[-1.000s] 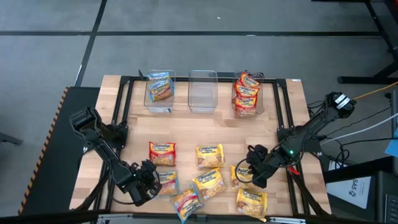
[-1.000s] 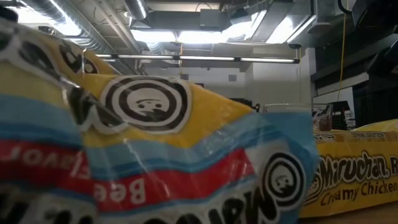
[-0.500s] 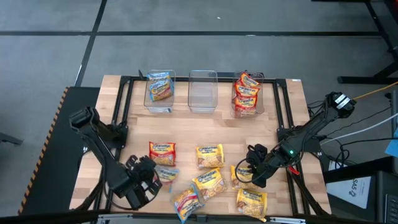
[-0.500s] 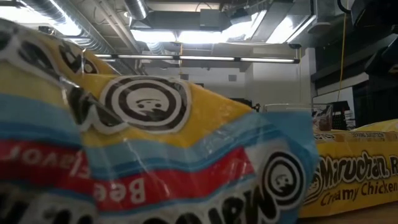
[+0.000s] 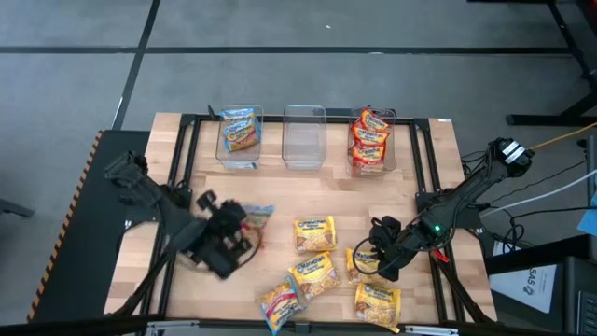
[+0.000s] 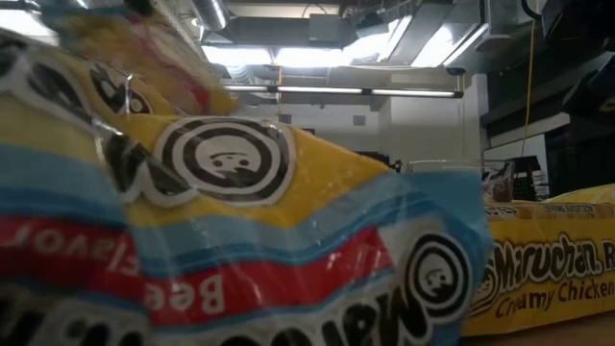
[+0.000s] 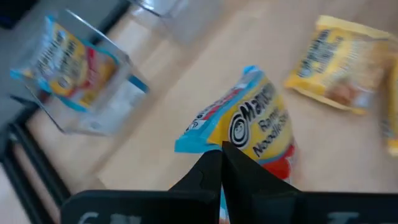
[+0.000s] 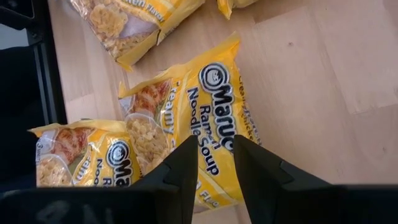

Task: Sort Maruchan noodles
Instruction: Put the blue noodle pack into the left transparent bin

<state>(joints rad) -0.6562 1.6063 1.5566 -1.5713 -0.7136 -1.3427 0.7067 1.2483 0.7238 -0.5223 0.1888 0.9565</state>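
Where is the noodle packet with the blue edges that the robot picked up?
The blue-trimmed packet hangs in the left gripper, left of the table's middle in the high view, below the left bin.

Blurred by motion: left gripper (image 5: 227, 241) and blue-trimmed packet (image 7: 245, 124), its lower end hidden behind the closed fingers (image 7: 208, 177)

Three clear bins (image 5: 304, 137) line the far edge. Yellow packets (image 5: 314, 233): five. Blue packets (image 5: 239, 129): about three. Red packets (image 5: 369, 140): about four, some stacked, so uncertain.
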